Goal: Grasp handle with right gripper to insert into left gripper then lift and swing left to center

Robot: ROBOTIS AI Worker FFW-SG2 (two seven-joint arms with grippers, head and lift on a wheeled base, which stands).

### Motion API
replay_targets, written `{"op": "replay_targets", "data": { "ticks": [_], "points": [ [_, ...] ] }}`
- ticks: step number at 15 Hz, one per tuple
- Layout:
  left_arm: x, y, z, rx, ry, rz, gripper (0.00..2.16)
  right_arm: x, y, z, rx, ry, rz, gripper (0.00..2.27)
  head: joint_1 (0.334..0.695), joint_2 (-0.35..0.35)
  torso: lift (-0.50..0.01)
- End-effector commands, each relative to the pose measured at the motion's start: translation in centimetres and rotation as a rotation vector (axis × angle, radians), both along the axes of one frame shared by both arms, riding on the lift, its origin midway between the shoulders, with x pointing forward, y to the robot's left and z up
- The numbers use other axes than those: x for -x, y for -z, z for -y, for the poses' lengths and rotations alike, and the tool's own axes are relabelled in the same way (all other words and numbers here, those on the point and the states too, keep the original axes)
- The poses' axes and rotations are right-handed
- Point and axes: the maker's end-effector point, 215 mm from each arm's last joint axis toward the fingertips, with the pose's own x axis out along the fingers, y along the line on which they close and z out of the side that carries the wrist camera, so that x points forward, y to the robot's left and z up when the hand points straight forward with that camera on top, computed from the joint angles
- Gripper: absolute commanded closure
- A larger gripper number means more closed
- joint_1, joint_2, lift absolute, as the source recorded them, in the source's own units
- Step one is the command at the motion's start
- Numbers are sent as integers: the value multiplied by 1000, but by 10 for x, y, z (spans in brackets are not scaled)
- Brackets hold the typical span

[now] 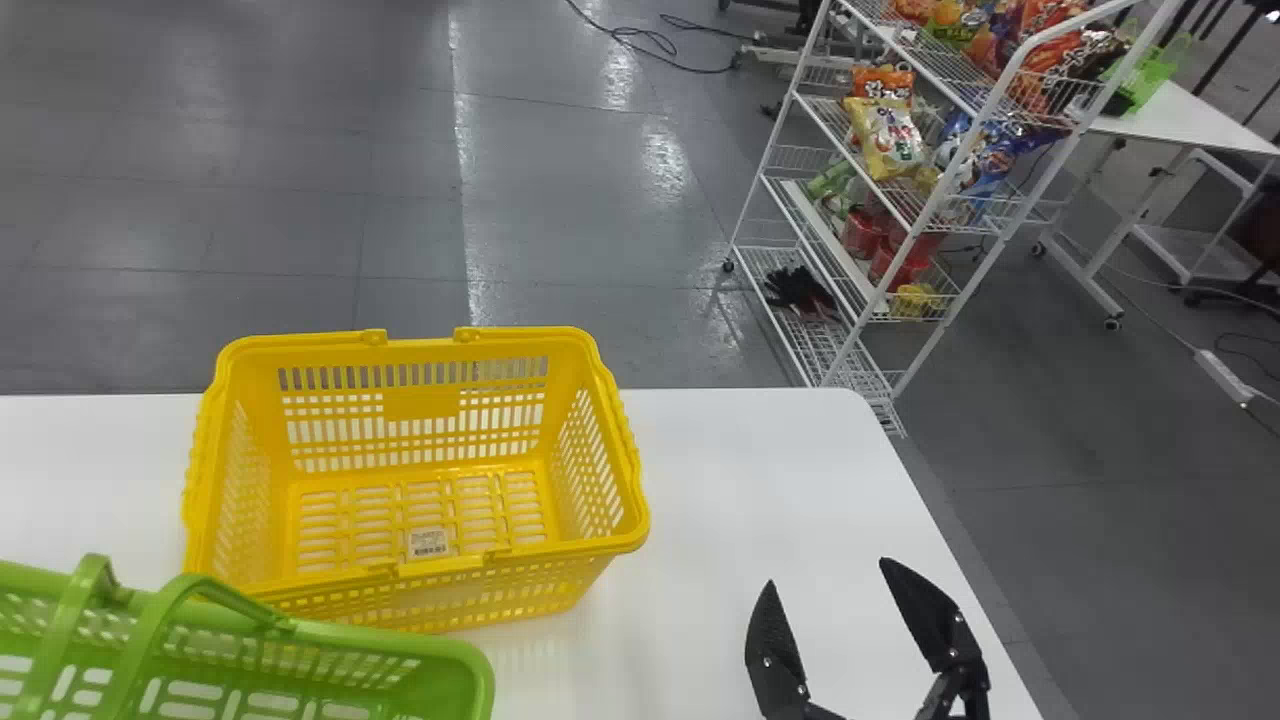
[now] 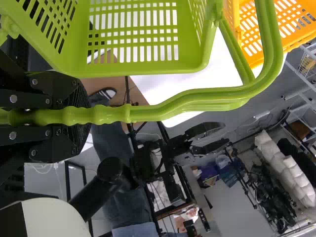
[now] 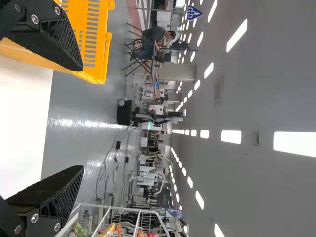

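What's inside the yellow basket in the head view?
A small label sits on the slatted floor of the yellow basket. Its near rim hides whatever lies right behind it.

Near basket [image 1: 350,641] front-left of far basket [image 1: 420,404]

In front of you stretches a smooth white counter [image 1: 740,470], its far edge straight and its far right corner rounded, and on it you have a yellow basket [image 1: 420,404] sitting upright, open top facing up, near that far edge and apart from the corner.
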Motion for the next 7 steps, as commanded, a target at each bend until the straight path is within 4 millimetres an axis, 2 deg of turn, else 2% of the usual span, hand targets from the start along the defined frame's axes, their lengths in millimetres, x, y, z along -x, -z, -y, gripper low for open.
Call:
{"op": "replay_targets", "data": {
  "ticks": [1,7],
  "points": [
    [0,-1,-2,-1,-5,-1,2135,0,1,0,0,-1,-2,100,695,-284,-93],
    [0,-2,-2,3,-5,-2,2135,0,1,0,0,-1,-3,100,695,-279,-93]
  ]
}}
